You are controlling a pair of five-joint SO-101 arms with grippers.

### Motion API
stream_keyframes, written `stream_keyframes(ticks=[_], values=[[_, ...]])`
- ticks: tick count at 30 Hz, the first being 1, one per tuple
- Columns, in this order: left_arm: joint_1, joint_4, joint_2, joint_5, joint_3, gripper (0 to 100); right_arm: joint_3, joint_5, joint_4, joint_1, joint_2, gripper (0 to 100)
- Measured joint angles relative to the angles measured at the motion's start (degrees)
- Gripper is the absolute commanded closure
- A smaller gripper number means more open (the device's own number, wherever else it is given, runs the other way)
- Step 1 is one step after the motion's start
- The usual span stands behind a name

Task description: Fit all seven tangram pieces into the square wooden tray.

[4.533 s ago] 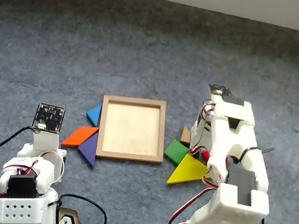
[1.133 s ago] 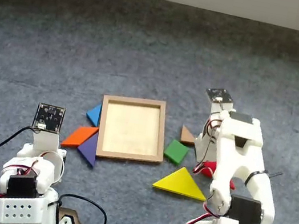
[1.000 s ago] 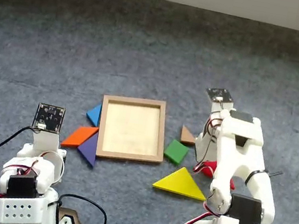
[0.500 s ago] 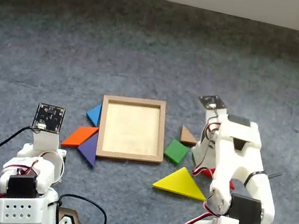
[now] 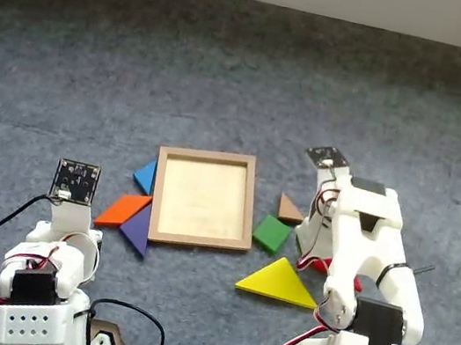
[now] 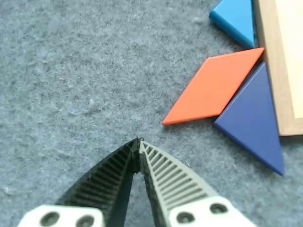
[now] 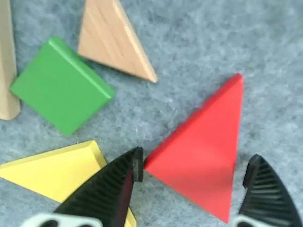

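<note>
The square wooden tray [image 5: 199,239] lies bare inside. At its left lie a light blue triangle [image 5: 146,176], an orange parallelogram [image 5: 123,210] and a dark blue triangle [image 5: 137,229]. At its right lie a green square [image 5: 272,233], a wooden triangle [image 5: 288,208] and a yellow triangle [image 5: 281,282]. A red triangle [image 7: 203,156] lies flat on the carpet, and my right gripper [image 7: 195,168] stands open low over it, one finger at each side. The right arm covers most of the red triangle [image 5: 320,262] from above. My left gripper [image 6: 138,142] is shut with nothing in it, over carpet short of the orange parallelogram [image 6: 215,85].
Grey carpet covers the whole table, with wide free room beyond the tray and at the far left. The left arm [image 5: 71,207] is folded back near its base at the front left. The tray's corner [image 7: 7,71] lies next to the green square [image 7: 59,85].
Since 4.5 s ago the yellow triangle has shifted toward the front and turned, and the right arm has drawn back over the red triangle. Its wrist turned slightly left. The left arm kept still.
</note>
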Motion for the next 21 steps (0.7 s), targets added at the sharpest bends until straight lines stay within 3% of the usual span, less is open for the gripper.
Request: stream_keyframes(ticks=[12,18,21], values=[[0.0,0.0,0.0,0.0,0.0,99,0.0,0.0,-0.8,1.3,0.0,75.5],[0.0,0.0,0.0,0.0,0.0,99,0.0,0.0,1.8,2.1,0.0,62.6],[0.0,0.0,0.0,0.0,0.0,99,0.0,0.0,4.7,2.1,0.0,62.5]])
